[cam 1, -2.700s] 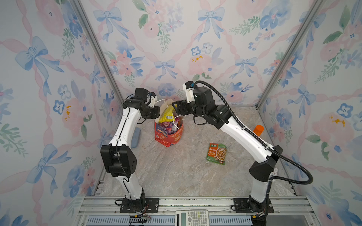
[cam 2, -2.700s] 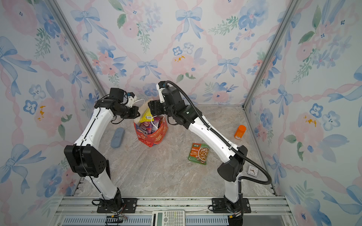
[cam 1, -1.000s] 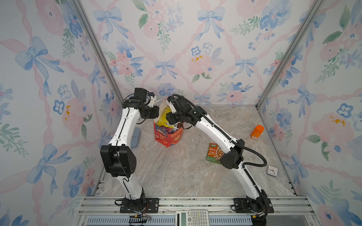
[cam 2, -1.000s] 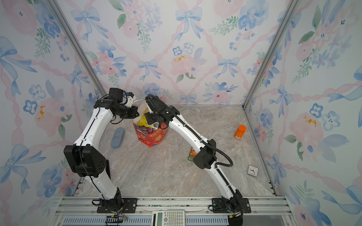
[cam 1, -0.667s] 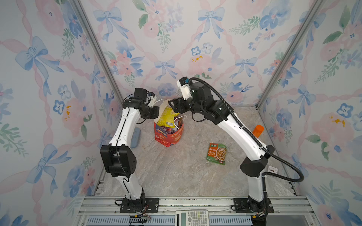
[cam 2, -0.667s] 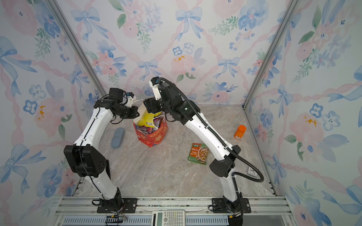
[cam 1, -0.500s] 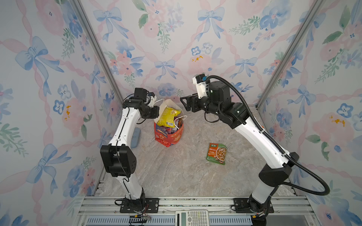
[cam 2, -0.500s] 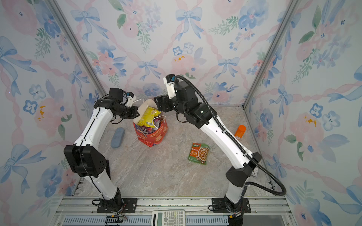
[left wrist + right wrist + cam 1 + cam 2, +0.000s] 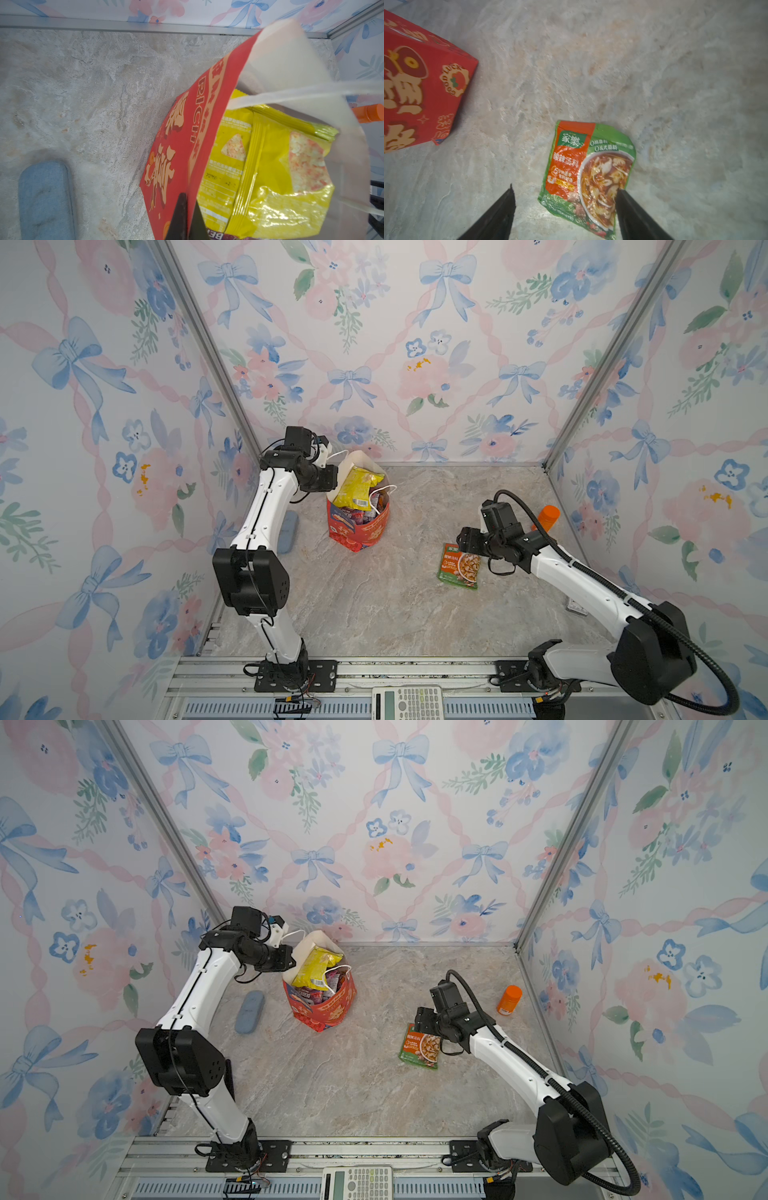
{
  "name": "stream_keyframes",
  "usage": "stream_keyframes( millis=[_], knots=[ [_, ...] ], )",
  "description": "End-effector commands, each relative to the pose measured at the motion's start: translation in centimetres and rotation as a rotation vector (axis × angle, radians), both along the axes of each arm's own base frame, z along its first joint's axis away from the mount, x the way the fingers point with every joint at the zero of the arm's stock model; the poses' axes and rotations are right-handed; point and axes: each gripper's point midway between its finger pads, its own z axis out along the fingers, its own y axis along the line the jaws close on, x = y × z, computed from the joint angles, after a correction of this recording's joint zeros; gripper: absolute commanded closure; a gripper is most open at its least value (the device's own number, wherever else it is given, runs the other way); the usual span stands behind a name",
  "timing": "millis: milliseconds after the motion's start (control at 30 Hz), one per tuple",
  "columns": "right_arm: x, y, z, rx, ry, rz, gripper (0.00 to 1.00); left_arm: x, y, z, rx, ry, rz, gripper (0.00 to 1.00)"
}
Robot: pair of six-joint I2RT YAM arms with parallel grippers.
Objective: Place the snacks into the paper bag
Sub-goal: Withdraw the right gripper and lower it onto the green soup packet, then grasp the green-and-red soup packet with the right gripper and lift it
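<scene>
The paper bag [image 9: 182, 128] is matt red paper with gold print, pale and plain inside. The yellow packet [image 9: 270, 176] and the green packet [image 9: 589, 172] are glossy, crinkled plastic film. The tabletop [image 9: 591, 62] looks like smooth, matt, veined stone. The blue pouch [image 9: 43, 199] is woven cloth; the orange bottle [image 9: 509, 999] is smooth plastic.

2 white arms [image 9: 266, 510], black joints [image 9: 251, 580], black cables [image 9: 524, 506].

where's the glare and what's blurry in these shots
Left wrist view: glare on the yellow packet, while the cord and the pale near wall of the bag are out of focus. Right wrist view: soft, dark corners, bright patch on the green packet. Both top views: sharp, evenly lit.
</scene>
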Motion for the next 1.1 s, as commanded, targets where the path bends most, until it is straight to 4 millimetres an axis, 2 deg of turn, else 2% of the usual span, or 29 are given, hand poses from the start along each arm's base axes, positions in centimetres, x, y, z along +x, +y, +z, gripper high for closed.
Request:
stream_keyframes(
  millis=[0,100,333,633,733,833,967,1067],
  knots=[
    [-0.7,-1.5,-2.0,0.059,0.029,-0.109,0.22,-0.6,0.3,-0.5,0.001,0.04,0.016,1.0],
    [-1.1,-2.0,-3.9,0.067,0.062,-0.128,0.23,-0.5,0.1,-0.5,-0.002,0.04,0.014,1.0],
    [-0.5,-1.3,-6.2,0.107,0.108,-0.12,0.29,-0.5,-0.5,-0.4,-0.01,0.04,-0.003,1.0],
    [-0.7,-1.4,-9.2,0.096,0.171,-0.147,0.35,-1.1,-3.1,0.9,-0.129,0.033,-0.087,1.0],
    [-0.6,-1.2,-9.5,0.11,0.168,-0.147,0.43,-0.9,-3.3,1.1,-0.138,0.03,-0.094,1.0],
    [-0.3,-0.9,-9.6,0.125,0.165,-0.144,0.55,-0.4,-2.5,0.4,-0.101,0.037,-0.063,1.0],
    [0.1,-0.4,-9.3,0.15,0.157,-0.135,0.76,-0.1,-1.7,-0.2,-0.066,0.047,-0.029,1.0],
    [0.4,-0.1,-8.8,0.162,0.143,-0.125,0.87,0.1,-0.7,-0.5,-0.024,0.046,0.007,1.0]
  ],
)
